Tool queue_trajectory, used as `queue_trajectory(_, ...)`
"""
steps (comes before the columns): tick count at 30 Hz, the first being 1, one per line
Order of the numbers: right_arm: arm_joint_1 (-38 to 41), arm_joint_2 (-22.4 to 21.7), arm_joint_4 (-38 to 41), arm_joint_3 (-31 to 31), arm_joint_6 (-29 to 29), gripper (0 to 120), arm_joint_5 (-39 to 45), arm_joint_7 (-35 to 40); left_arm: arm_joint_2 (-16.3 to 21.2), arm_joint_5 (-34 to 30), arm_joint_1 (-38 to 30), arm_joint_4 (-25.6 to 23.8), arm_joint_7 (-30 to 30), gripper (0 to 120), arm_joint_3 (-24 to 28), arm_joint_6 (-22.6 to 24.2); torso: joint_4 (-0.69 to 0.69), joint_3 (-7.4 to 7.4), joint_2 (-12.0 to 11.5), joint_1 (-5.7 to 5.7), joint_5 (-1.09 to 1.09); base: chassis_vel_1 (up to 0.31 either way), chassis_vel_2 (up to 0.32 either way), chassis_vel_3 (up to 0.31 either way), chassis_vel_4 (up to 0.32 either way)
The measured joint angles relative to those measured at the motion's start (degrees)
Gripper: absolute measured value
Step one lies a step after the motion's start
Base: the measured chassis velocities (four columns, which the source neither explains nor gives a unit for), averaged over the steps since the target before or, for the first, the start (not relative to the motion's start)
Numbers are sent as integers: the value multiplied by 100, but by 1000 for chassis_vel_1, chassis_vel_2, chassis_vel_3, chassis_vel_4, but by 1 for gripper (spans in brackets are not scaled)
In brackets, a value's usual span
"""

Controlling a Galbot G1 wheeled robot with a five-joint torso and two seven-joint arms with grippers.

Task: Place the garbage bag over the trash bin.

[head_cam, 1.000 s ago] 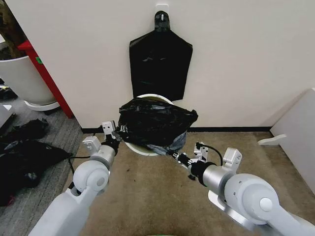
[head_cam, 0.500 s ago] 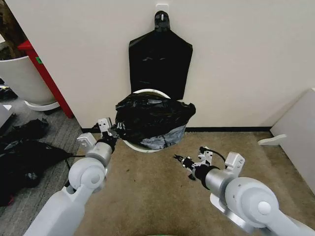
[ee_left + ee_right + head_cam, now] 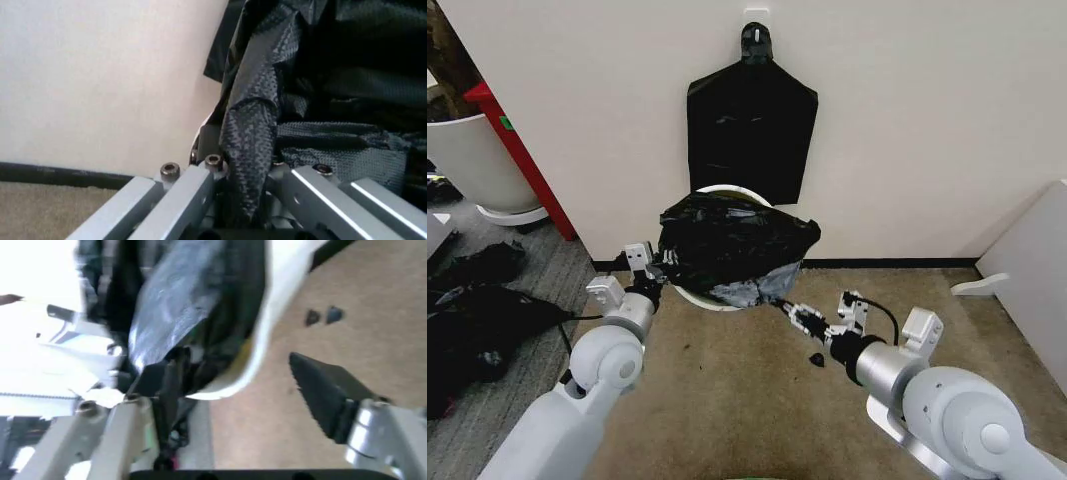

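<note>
Both grippers at the bin, bag draped over its mouth.

Left gripper (image 3: 649, 275) reaches forward from my left with its arm nearly straight, and I see its fingers (image 3: 193, 190) clamped on a fold of the garbage bag (image 3: 732, 248) at the left rim. Right gripper (image 3: 789, 312) stretches in from my near right, fingers (image 3: 327, 395) spread wide, just beside the bag's lower right edge. Bag sits crumpled over the trash bin (image 3: 717, 300), standing against the far wall. I can read no labels or writing.
</note>
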Motion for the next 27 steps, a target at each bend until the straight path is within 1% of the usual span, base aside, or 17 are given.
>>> queue_trajectory(1,0,0,0,0,0,63,0,0,0,0,0,0,0,0,0,0,0,0,0,0,0,0,0,0,0)
queue_trajectory(2,0,-5,0,-10,-3,66,3,-50,-3,8,4,23,-1,0,0,1,0,0,0,0,0,0,0,0,0)
queue_trajectory(5,-27,-42,0,-38,-59,78,0,-53,-38,-16,-14,143,-48,0,-3,9,0,0,0,0,-1,0,0,0,0)
queue_trajectory(6,-51,-52,-1,-50,-87,85,-4,57,-75,-79,-53,198,-109,0,-12,18,0,0,0,0,-1,0,0,0,0)
queue_trajectory(9,-111,-51,-1,-62,-102,90,-5,141,-130,-166,-110,247,-197,0,-22,22,0,0,0,0,0,0,0,0,0)
queue_trajectory(10,-182,-39,-2,-53,-121,95,-18,109,-161,-193,-141,279,-232,0,-27,23,-1,0,0,0,0,0,0,0,0)
queue_trajectory(12,-271,-51,-4,-39,-136,100,-73,-133,-191,-206,-186,343,-289,0,-27,23,-1,0,0,0,0,0,0,0,0)
queue_trajectory(15,-270,-71,-5,-30,-117,100,-84,-346,-201,-199,-208,381,-312,0,-21,23,-1,0,0,0,0,0,0,0,0)
queue_trajectory(17,-160,-50,-7,-19,20,100,-53,-652,-210,-122,-222,429,-320,0,3,17,-1,0,0,0,-1,0,0,0,0)
queue_trajectory(20,26,48,-8,-35,218,100,97,-876,-193,31,-188,440,-291,0,55,-35,-1,0,0,0,0,0,0,0,0)
queue_trajectory(25,146,215,-9,-109,381,100,266,-834,-144,271,-69,360,-206,0,116,-119,0,0,0,0,-1,0,0,0,0)
queue_trajectory(26,163,350,-10,-146,410,100,297,-781,-102,516,15,301,-112,0,157,-231,-1,0,0,0,-1,0,0,0,0)
queue_trajectory(27,181,427,-11,-156,420,100,305,-744,-79,625,56,271,-67,0,179,-281,-1,0,0,0,-1,0,0,0,0)
